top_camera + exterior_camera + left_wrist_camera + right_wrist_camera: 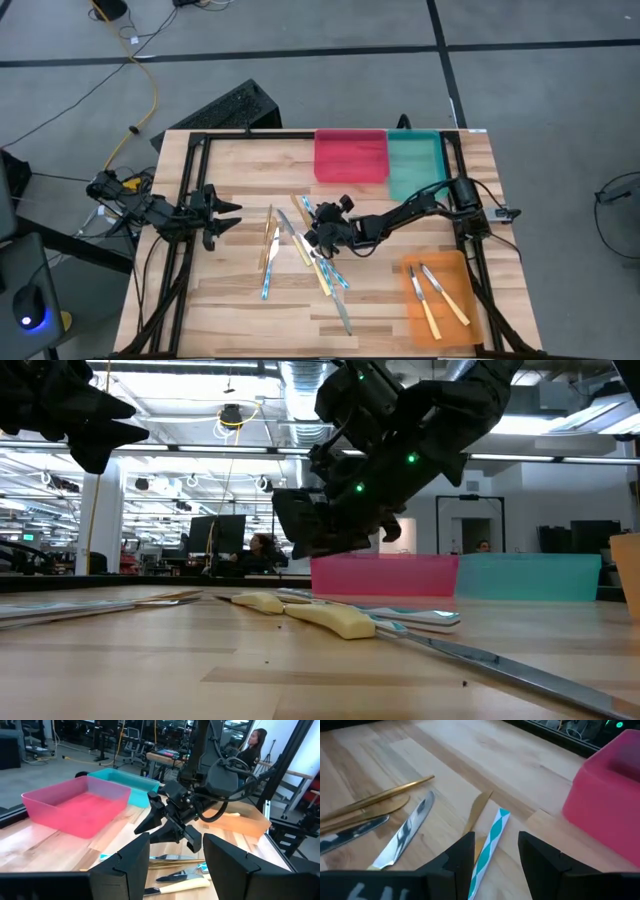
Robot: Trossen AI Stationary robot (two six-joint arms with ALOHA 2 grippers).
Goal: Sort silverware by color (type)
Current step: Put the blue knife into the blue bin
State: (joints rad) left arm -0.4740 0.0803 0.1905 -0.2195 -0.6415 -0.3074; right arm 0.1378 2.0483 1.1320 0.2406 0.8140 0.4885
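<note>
Grey floor with stray cables surrounds the wooden surface [240, 170], and the low view shows an open workshop hall behind it.

At the left edge of the surface, the left end effector [228, 218] waits, raised off the wood, fingers spread apart and empty.

Right of it lies the unsorted silverware [300, 250]: a loose scatter near the middle of the surface. It includes yellow-handled knives [335, 620], gold-coloured pieces [380, 797] and blue-and-white patterned pieces [492, 837]. Several cross or touch one another.

The right end effector [318, 228] hangs over the far part of this scatter. Its fingers are partly apart and grip nothing. In the right wrist view a blue-and-white patterned piece runs lengthwise between the fingers, with a gold-coloured piece just beside it.

Further right, at the far edge, a red tray [350, 157] and a teal tray [412, 165] stand touching. Nothing shows in either. At the near right an orange tray [470, 300] holds two yellow-handled knives [435, 295].

The step in hand appears to be a descent onto the patterned piece. Procedure:
- Keep the fingers astride the handle, across its width.
- Clear the adjacent gold-coloured piece so that only one item is gripped.
- Lower until the fingertips reach the wood, then close.
- Lift straight up to avoid dragging neighbouring pieces.
</note>
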